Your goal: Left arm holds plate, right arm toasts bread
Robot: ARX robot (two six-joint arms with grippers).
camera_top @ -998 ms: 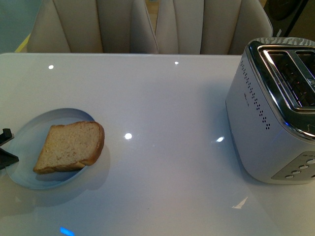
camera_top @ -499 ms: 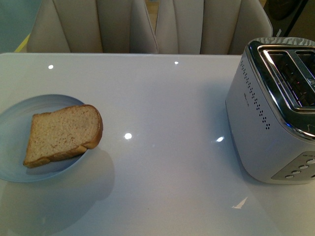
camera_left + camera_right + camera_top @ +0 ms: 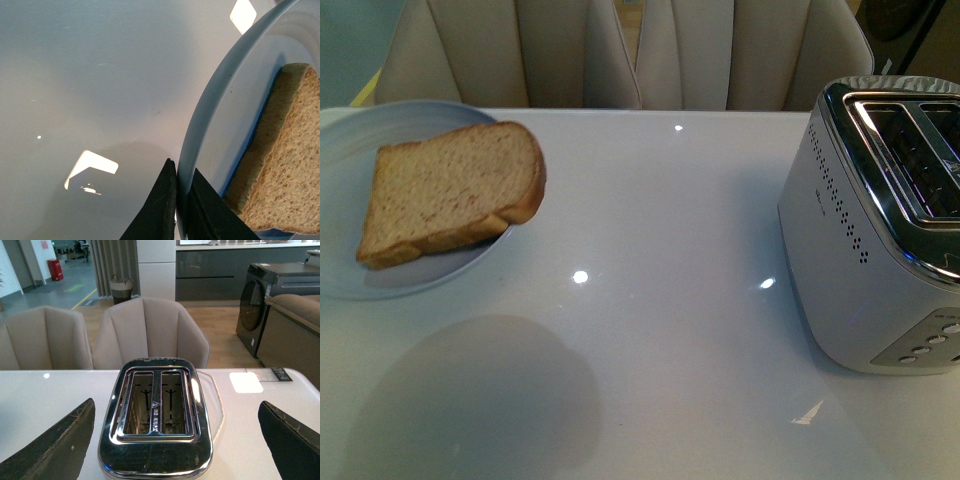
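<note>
Now the plate [image 3: 360,135] rides clear of the table [image 3: 670,200], higher than half a second ago, its shadow loose below. My left gripper [image 3: 183,175] pinches its rim. The bread [image 3: 450,190] lies on it, apparently overhanging toward the toaster [image 3: 865,230]. My right gripper [image 3: 176,410] hangs wide and empty short of the toaster. The lift looks unfinished; carrying the plate toward the toaster comes next.

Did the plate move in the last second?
Yes. Against the fixed toaster, the plate with the bread rose toward the far edge of the table in the front view.
</note>
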